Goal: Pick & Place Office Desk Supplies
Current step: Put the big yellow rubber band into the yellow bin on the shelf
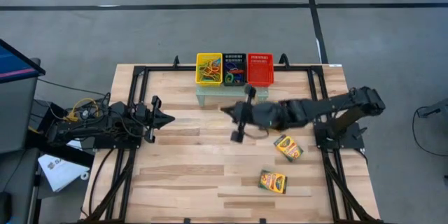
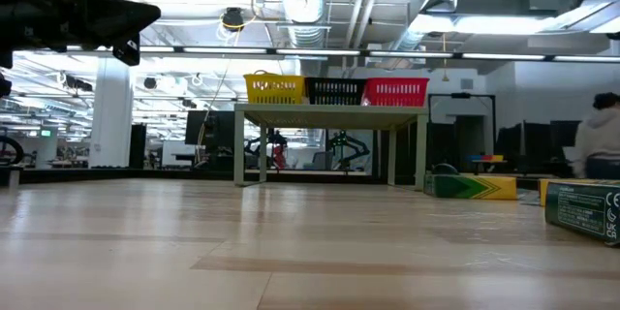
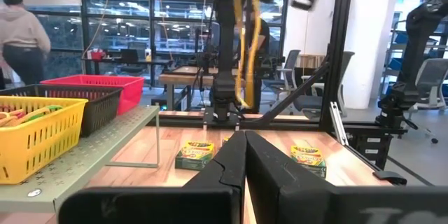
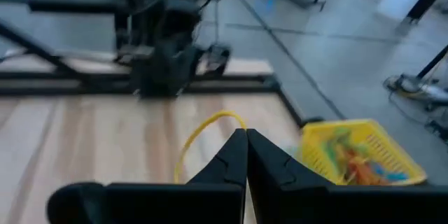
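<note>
A thin yellow rubber band [image 4: 199, 131] dangles from my right gripper [image 4: 246, 134], which is shut and raised over the table's middle [image 1: 225, 110], in front of the baskets. The left wrist view shows the band [image 3: 246, 42] as a long hanging loop. Three yellow-and-green crayon boxes [image 1: 288, 147] [image 1: 272, 180] lie flat on the table's right half. More rubber bands fill the yellow basket [image 1: 208, 68] and the black basket [image 1: 233, 68]. My left gripper [image 1: 169, 119] waits shut at the left, touching nothing. My right gripper pinches the yellow rubber band at the top of its loop [image 4: 234, 118] between its two fingertips. The fingers reach out nearly level, pointing toward the table's left side. The rest of the loop hangs slack below them, clear of the table.
The yellow, black and red baskets [image 1: 260, 68] stand in a row on a low pale-green shelf [image 1: 210, 96] at the table's far middle. Black frame rails [image 1: 136, 84] run along both table sides. A person [image 3: 24, 38] stands in the room beyond.
</note>
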Controlling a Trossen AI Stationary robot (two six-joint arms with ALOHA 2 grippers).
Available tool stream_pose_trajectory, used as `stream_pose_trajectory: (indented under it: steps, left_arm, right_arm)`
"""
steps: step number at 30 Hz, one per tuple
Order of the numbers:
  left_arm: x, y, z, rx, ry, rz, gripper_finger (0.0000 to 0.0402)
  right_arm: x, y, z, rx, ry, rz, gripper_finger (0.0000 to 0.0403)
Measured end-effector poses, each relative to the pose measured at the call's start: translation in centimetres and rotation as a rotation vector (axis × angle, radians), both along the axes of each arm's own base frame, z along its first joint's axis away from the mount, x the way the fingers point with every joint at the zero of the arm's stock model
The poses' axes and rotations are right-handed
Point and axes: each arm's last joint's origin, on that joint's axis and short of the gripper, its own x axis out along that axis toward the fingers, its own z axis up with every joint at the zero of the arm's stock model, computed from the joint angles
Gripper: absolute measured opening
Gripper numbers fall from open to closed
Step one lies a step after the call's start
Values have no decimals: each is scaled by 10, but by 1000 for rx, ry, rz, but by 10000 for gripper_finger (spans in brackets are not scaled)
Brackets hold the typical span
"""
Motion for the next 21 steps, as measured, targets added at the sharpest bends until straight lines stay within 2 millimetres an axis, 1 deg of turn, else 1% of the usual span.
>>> stream_pose_trajectory:
  steps: [5,8,14,18,21]
  left_arm:
    - [0,0,0,0,0,0,0]
    - [0,0,0,0,1,-1,0]
    - [0,0,0,0,0,0,0]
    - [0,0,0,0,0,0,0]
    - [0,0,0,0,0,0,0]
  right_arm:
    - [8,-43,10,-35,-59,-28,0]
    - [11,-70,17,-47,-74,-82,0]
    - [9,-121,25,-95,-80,-182,0]
    - [4,-148,27,-89,-99,-201,0]
    - [0,-164,28,-86,-110,-220,0]
